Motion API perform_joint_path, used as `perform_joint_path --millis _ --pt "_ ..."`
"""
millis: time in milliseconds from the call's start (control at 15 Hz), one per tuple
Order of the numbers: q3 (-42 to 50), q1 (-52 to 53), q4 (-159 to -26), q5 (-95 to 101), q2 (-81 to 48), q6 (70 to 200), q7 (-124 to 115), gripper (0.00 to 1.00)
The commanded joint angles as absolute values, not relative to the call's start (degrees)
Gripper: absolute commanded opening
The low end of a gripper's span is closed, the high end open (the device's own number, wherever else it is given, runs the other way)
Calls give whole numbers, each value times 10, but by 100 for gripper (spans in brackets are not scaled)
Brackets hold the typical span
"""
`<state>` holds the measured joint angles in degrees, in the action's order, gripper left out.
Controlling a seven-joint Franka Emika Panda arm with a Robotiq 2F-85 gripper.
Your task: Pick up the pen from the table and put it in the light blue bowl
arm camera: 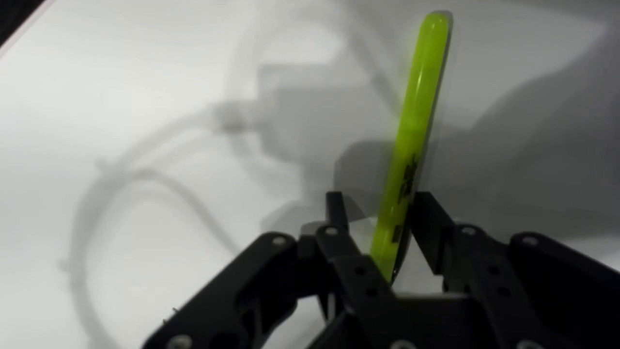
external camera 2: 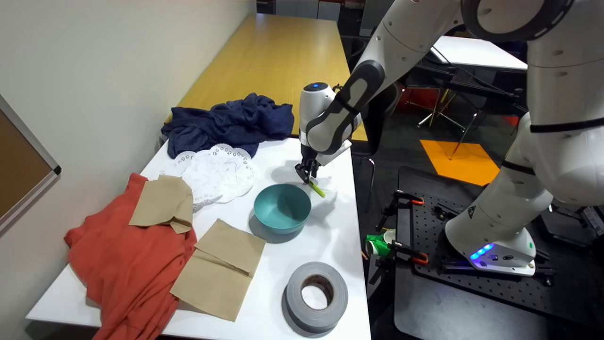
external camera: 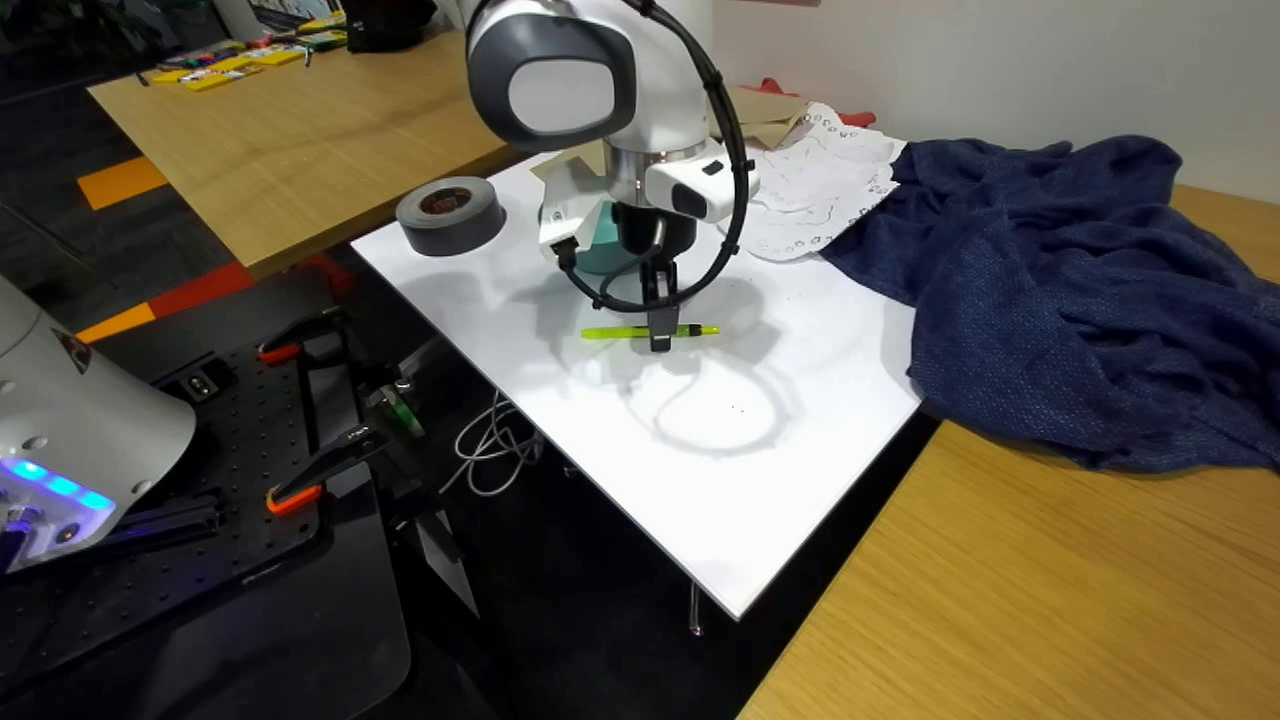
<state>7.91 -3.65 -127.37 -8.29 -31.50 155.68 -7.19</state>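
Note:
The yellow-green pen lies on the white table. It also shows in an exterior view and in the wrist view. My gripper is low over the pen, its fingers apart with the pen between them. In the wrist view the pen is close to the right finger, with a gap to the left finger; I cannot tell whether it touches. The gripper also shows in both exterior views. The light blue bowl stands near the pen; the arm partly hides it in an exterior view.
A grey tape roll lies near the table edge, also seen in an exterior view. Brown paper, white doilies, a red cloth and a dark blue cloth lie around the bowl.

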Motion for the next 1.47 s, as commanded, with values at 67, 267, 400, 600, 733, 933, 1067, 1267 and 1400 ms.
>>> perform_joint_path --millis 67,267,400,600,733,933,1067,1267,1400 --pt "65 -53 -1266 -95 -319 1570 -84 4" --pt "67 -54 -1264 -94 -318 1568 -85 4" --pt "68 -54 -1269 -94 -303 1567 -84 4" --pt "73 -46 -1287 -85 -262 1569 -84 4" --pt "76 -37 -1297 -75 -231 1567 -83 4" --pt "80 -19 -1315 -48 -179 1576 -84 4" --pt "76 -10 -1324 -30 -149 1585 -81 4" --pt "62 -2 -1333 -15 -113 1598 -70 4" --pt "39 -4 -1334 -28 -102 1603 -49 4"
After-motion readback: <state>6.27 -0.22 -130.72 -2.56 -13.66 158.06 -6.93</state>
